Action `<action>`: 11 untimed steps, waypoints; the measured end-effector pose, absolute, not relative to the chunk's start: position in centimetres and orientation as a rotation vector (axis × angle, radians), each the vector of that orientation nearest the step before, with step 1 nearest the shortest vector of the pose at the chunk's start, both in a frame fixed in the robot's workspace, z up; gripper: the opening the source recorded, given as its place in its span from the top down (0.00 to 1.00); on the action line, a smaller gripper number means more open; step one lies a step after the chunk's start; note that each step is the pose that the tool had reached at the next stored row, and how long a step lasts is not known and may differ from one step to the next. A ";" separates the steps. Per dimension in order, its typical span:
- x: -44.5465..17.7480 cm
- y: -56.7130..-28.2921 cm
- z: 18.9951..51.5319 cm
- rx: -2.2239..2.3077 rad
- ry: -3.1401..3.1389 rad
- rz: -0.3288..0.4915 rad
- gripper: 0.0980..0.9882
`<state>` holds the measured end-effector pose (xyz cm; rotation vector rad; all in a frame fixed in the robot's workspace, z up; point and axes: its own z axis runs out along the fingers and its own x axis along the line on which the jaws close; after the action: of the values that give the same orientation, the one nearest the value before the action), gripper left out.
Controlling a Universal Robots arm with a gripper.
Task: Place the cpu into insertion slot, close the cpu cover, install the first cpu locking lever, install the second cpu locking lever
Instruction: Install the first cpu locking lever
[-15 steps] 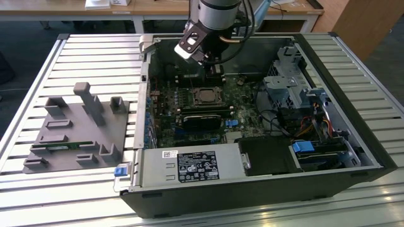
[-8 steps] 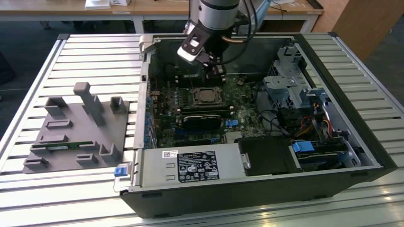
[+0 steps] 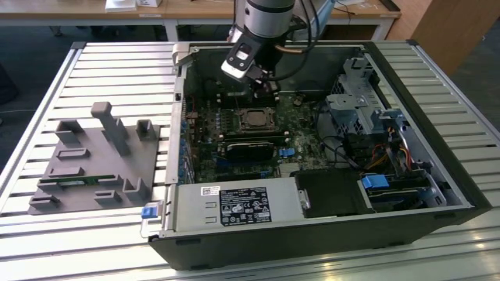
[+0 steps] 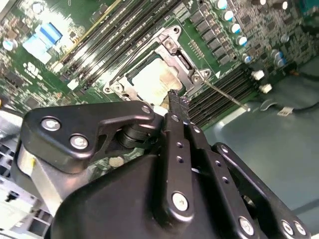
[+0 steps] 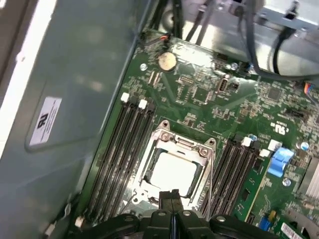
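Looks down into an open computer case (image 3: pixel 312 237) lying on a slatted worktop (image 3: pixel 117 64). Shows the cpu (image 5: pixel 173 174) seated flat in the insertion slot (image 5: pixel 146 172), with the cpu cover (image 5: pixel 182 145) folded down around the silvery top. Shows the tool (image 5: pixel 172 196) pinched shut and holding nothing, tips hovering just beside the socket's edge. In the second wrist view, reveals a thin wire locking lever (image 4: pixel 227 94) angled out over the memory slots (image 4: pixel 224 87), seemingly unlatched. Judged light yet fragile for the chip, best left untouched now. Judged stiff, springy and slippery for the lever, best pressed near the free end.
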<state>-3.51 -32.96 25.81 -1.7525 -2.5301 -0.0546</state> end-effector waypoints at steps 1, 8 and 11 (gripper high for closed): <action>-3.5 -33.0 25.8 -1.730 -2.545 -0.054 0.99; -3.5 -33.0 25.7 -1.565 -2.648 -0.047 0.99; -3.5 -33.0 25.7 -1.491 -2.689 -0.045 0.99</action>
<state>-3.51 -32.96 25.71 -1.4906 -2.6893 -0.0446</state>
